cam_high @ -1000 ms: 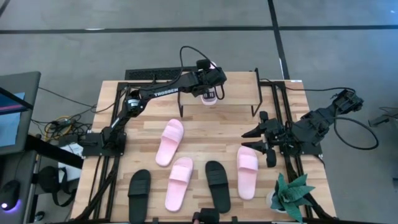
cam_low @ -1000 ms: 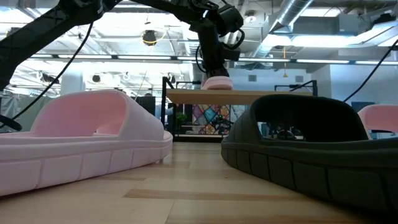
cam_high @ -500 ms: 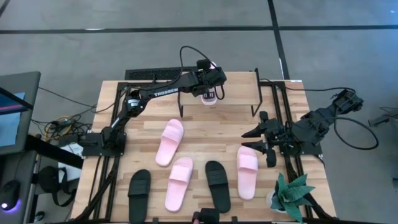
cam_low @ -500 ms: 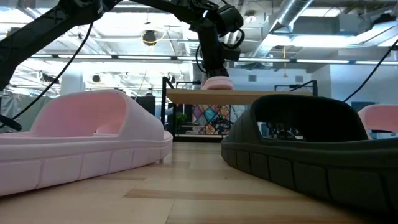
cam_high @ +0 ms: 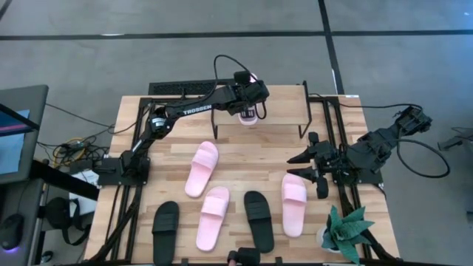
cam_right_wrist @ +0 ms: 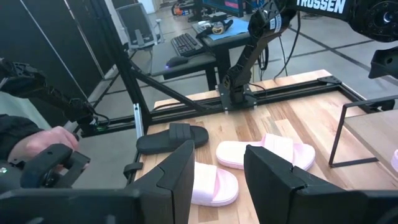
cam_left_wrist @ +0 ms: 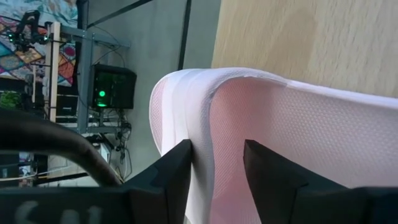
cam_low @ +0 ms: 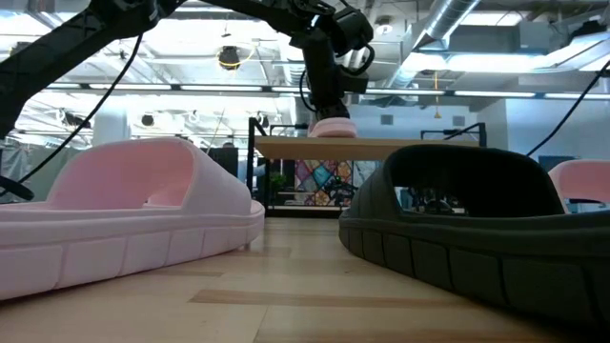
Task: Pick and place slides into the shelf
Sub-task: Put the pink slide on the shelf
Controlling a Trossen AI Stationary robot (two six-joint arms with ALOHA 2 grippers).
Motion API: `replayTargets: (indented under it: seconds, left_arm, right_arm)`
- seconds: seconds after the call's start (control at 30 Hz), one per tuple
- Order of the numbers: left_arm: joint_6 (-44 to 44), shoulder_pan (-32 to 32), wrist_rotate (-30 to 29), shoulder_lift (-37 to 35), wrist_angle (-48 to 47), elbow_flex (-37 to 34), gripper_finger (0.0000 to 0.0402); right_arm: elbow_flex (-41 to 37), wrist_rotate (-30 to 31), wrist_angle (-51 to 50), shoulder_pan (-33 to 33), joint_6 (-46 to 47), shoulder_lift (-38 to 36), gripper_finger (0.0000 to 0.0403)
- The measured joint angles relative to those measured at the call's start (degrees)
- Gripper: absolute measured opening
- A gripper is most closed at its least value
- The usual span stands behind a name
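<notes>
One pale pink slide [cam_high: 250,118] lies sole down on the left part of the shelf [cam_high: 284,103], its near end poking over the board's front edge. In the low view this slide [cam_low: 334,126] sits on the shelf's board [cam_low: 400,148]. My left gripper [cam_left_wrist: 214,152] hovers right over it, open, slanting down, one finger on each side of the slide's strap. My right gripper [cam_high: 307,166] hangs open above the table's right side, with nothing between its fingers [cam_right_wrist: 214,168]. Several more slides lie on the table, pink [cam_high: 202,168] [cam_high: 213,216] [cam_high: 293,203] and black [cam_high: 165,227] [cam_high: 259,220]. My left gripper's fingers [cam_left_wrist: 177,165] stand astride the pink slide's strap, one outside it and one over the footbed. A gap shows beside the strap, and I cannot tell whether either finger touches it. The slide rests on the shelf.
A potted plant [cam_high: 346,235] stands at the table's near right corner. In the right wrist view a person's hand [cam_right_wrist: 37,146] holds a handle beyond the table's left edge. The right part of the shelf's top is bare wood.
</notes>
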Motion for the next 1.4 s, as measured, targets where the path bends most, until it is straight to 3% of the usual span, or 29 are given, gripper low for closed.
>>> replayTargets:
  seconds: [0.37, 0.8, 1.4]
  left_arm:
    - [-0.59, -0.04, 0.41, -0.06, -2.16, 0.13, 0.0139]
    - [-0.24, 0.11, 2.91, -0.03, -6.41, 5.45, 0.0139]
    - [-1.05, -0.54, 4.54, -0.03, -9.68, 5.53, 0.0139]
  right_arm:
    - [0.00, 0.00, 0.02, 0.00, 0.02, 0.02, 0.0127]
    - [0.00, 0.00, 0.02, 0.00, 0.02, 0.02, 0.0127]
    - [0.00, 0.00, 0.02, 0.96, 0.58, 0.15, 0.0127]
